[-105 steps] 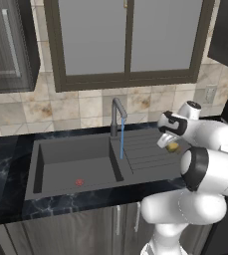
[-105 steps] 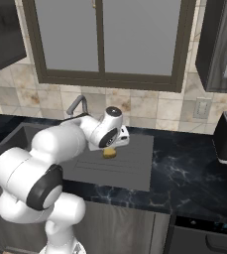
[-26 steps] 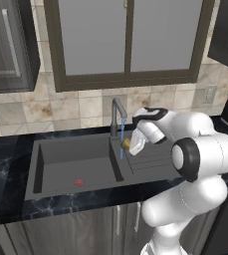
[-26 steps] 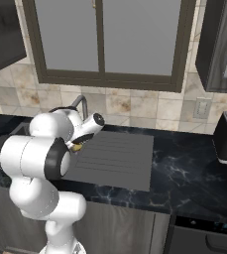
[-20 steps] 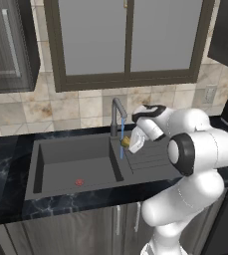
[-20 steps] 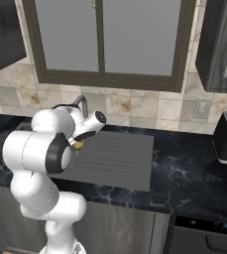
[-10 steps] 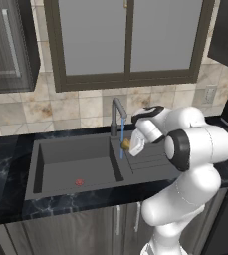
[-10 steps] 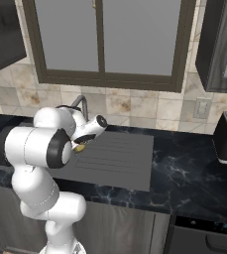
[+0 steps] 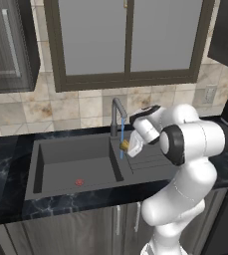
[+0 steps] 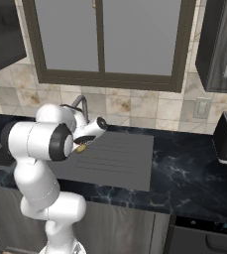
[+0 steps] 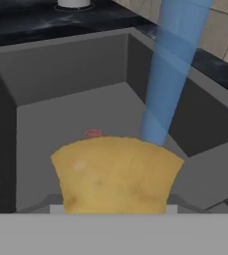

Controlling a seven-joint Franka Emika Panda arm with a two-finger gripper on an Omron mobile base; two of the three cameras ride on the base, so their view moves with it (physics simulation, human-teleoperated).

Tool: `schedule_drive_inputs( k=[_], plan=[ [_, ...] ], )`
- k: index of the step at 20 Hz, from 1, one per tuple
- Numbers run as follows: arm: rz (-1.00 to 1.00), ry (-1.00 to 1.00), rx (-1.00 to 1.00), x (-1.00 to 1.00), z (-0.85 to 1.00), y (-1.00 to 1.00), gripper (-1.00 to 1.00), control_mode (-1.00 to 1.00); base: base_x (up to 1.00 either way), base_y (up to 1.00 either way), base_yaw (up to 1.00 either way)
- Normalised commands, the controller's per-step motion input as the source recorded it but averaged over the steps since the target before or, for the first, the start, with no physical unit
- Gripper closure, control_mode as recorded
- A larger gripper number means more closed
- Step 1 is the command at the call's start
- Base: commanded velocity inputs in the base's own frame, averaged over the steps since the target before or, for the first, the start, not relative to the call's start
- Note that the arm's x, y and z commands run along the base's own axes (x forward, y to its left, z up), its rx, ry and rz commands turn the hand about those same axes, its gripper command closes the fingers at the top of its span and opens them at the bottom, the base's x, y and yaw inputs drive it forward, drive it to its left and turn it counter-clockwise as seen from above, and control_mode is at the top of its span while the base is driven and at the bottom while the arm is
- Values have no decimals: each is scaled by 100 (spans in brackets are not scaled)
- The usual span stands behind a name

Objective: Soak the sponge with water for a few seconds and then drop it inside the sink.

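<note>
At nine o'clock in the left base view, the sink point(image 9: 56, 159) shows its deep basin and red drain mark point(image 9: 78, 183). At centre, the water point(image 9: 121, 144) falls from the faucet point(image 9: 116, 112). Just at its three o'clock side, the gripper point(image 9: 127, 147) clamps the sponge point(image 9: 125, 145) over the basin's right edge; its fingertips are hidden behind the sponge point(image 11: 116, 174) in the hand view.

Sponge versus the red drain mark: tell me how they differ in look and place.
The sponge is a yellow-tan block, while the drain mark is a small flat red spot. The sponge is held up in the claw by the water stream; the drain mark lies on the sink floor. In the hand view the sponge looks far larger. Both are over or within the basin.
</note>
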Motion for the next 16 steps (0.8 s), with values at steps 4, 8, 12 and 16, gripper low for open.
schedule_drive_inputs(
  k=[4, 8, 12, 16],
  plan=[
    [0, 0, 0, 17, -6, 0, 100, -100, 0, 0, 0],
    [0, 0, 0, 19, -8, 0, 100, -100, 0, 0, 0],
    [0, 0, 0, 22, -20, 0, 100, -100, 0, 0, 0],
    [0, -3, 0, 23, -25, 0, 100, -100, 0, 0, 0]
  ],
)
